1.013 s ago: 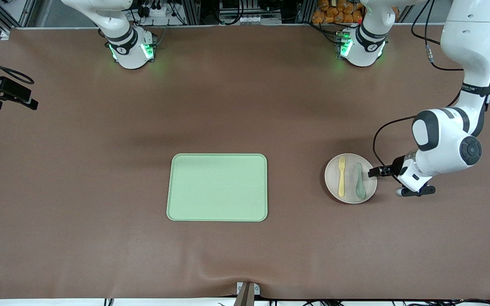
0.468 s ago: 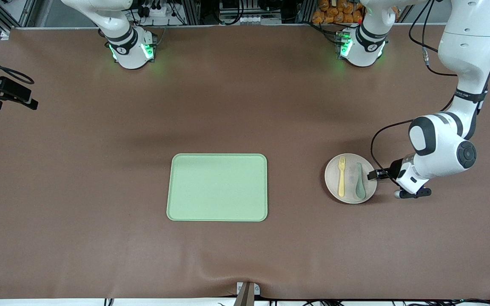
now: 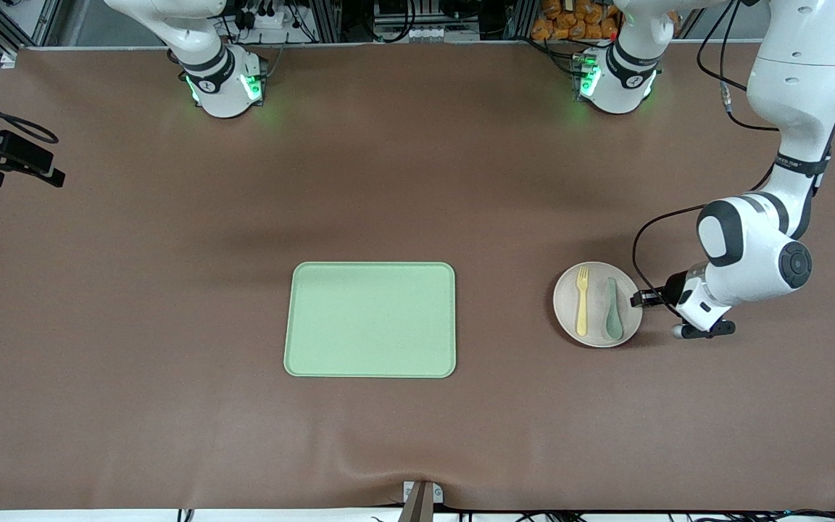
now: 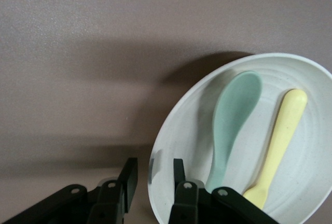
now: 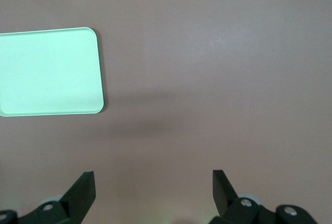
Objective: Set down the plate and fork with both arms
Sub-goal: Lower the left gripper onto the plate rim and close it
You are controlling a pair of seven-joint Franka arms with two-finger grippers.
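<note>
The pale round plate (image 3: 596,328) lies on the table toward the left arm's end, with the yellow fork (image 3: 582,304) and a grey-green spoon (image 3: 612,312) in it. My left gripper (image 3: 636,298) is low at the plate's rim beside the spoon. In the left wrist view my left gripper (image 4: 153,166) is open, one finger outside the plate (image 4: 181,130) and one over its inside, the rim between them with a gap. The fork (image 4: 280,136) and spoon (image 4: 233,115) show there too. My right gripper (image 5: 153,182) is open and empty, high over bare table, waiting.
A rectangular light-green tray (image 3: 370,319) lies at the middle of the table, also in the right wrist view (image 5: 49,71). My black right gripper hangs at the table edge at the right arm's end. Brown mat surrounds the tray and plate.
My left arm has shifted slightly toward the plate, bringing its gripper onto the rim. The plate, fork, spoon and tray have not moved.
</note>
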